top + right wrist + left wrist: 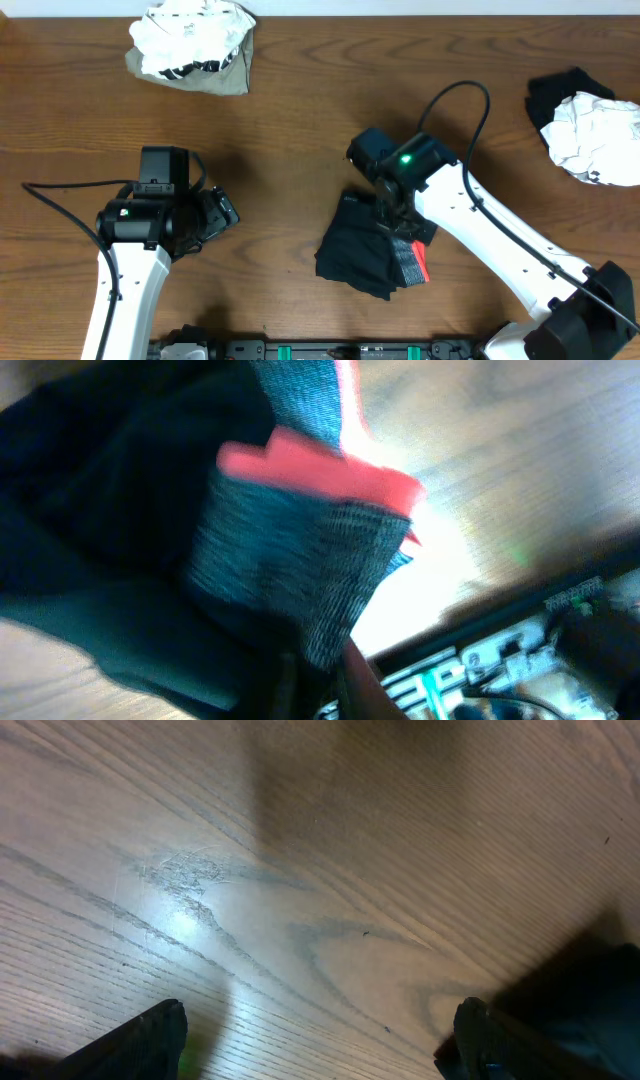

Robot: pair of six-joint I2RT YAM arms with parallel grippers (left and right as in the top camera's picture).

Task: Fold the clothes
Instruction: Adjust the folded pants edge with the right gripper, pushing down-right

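1. Looking first at my right gripper (398,222): it is well above the upper right part of the black garment (360,255), and its body hides the jaws from above. The wrist camera is filled with blurred cloth, so I cannot tell whether the jaws are parted or pinching fabric.
2. Close to that wrist camera I see the heathered grey band (290,570) bunched up, with the coral-red edge (320,472) folded across its top and the black cloth (110,490) spreading away to the left.
3. From overhead, the black garment lies crumpled on the table (300,120) right of centre, near the front edge. Its grey band (405,262) and coral-red edge (421,265) peek out at its right side, just beside my right arm.
4. My left gripper (222,212) hovers over bare wood, well apart from the garment. Its jaws are spread wide with nothing between them; in the wrist view the gripper (320,1045) shows only both dark fingertips (150,1042) low in the frame, with wood grain between.
5. A white and olive-grey heap (190,45) rests at the back edge of the table, left of centre.
6. A white and black heap (590,130) lies at the far right, well apart from both arms.
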